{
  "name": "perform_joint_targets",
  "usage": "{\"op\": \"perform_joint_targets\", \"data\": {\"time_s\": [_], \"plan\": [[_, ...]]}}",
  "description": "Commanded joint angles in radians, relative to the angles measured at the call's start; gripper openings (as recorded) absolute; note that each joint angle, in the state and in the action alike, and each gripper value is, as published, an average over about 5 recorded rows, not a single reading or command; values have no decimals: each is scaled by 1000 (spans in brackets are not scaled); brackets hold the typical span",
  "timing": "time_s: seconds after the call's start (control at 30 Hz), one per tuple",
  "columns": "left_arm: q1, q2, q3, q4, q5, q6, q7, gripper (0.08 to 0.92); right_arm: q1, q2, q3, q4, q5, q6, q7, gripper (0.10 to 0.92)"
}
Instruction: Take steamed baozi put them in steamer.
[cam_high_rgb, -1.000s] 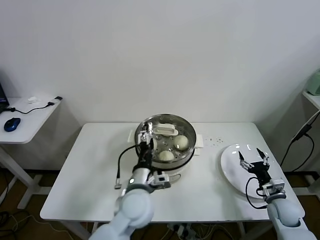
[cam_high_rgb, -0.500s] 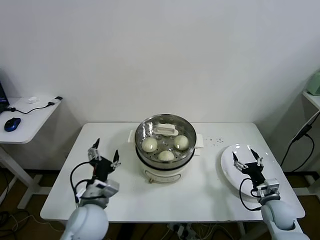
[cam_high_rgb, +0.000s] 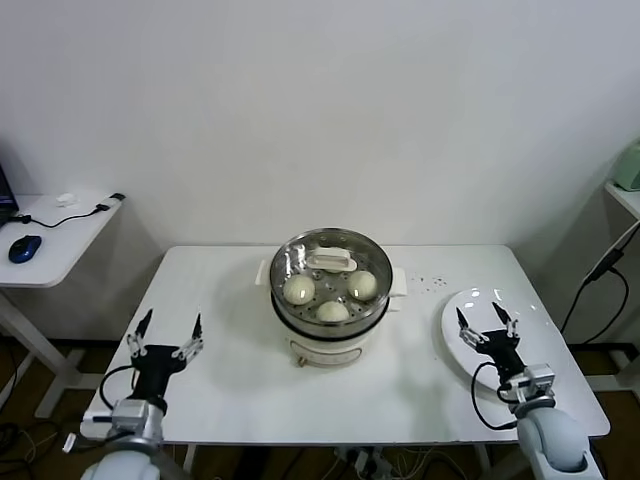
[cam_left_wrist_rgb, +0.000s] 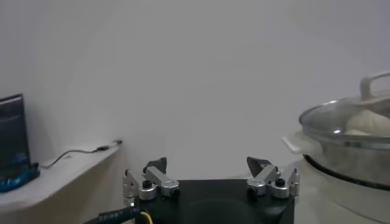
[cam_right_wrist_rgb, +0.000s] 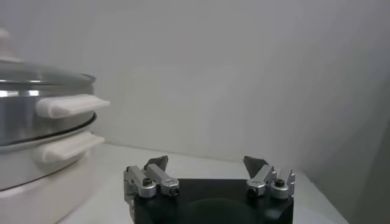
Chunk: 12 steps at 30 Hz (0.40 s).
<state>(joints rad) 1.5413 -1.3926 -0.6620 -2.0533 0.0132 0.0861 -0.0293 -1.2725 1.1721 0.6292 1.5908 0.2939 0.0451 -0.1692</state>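
The steamer (cam_high_rgb: 330, 335) stands mid-table, a shiny steel basket on a white base, with a glass lid (cam_high_rgb: 330, 261) on top. Three steamed baozi show through the lid: one on the left (cam_high_rgb: 299, 290), one on the right (cam_high_rgb: 362, 284) and one at the front (cam_high_rgb: 332, 311). My left gripper (cam_high_rgb: 165, 335) hangs open and empty over the table's left front, well clear of the steamer. My right gripper (cam_high_rgb: 485, 325) stands open and empty above the white plate (cam_high_rgb: 530, 335). The left wrist view shows open fingers (cam_left_wrist_rgb: 207, 164) and the lidded steamer (cam_left_wrist_rgb: 350, 122). The right wrist view shows open fingers (cam_right_wrist_rgb: 206, 161) beside the steamer (cam_right_wrist_rgb: 36, 122).
The white table (cam_high_rgb: 400, 400) has bare room on both sides of the steamer. A few dark specks (cam_high_rgb: 430, 280) lie behind the plate. A side table at the far left carries a blue mouse (cam_high_rgb: 24, 248) and cables.
My left arm has drawn back from the steamer's left rim to the table's left front corner. The right gripper has drifted slightly left over the plate.
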Motion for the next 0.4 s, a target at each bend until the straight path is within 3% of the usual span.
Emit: {"op": "perform_joint_targets", "data": {"time_s": [0.03, 0.4], "plan": [[89, -74, -115, 53, -152, -186, 63, 823, -21, 9, 4, 28, 7, -9, -14, 823], [117, -70, -107, 42, -44, -229, 82, 823, 15, 1, -5, 15, 18, -14, -10, 823]]}}
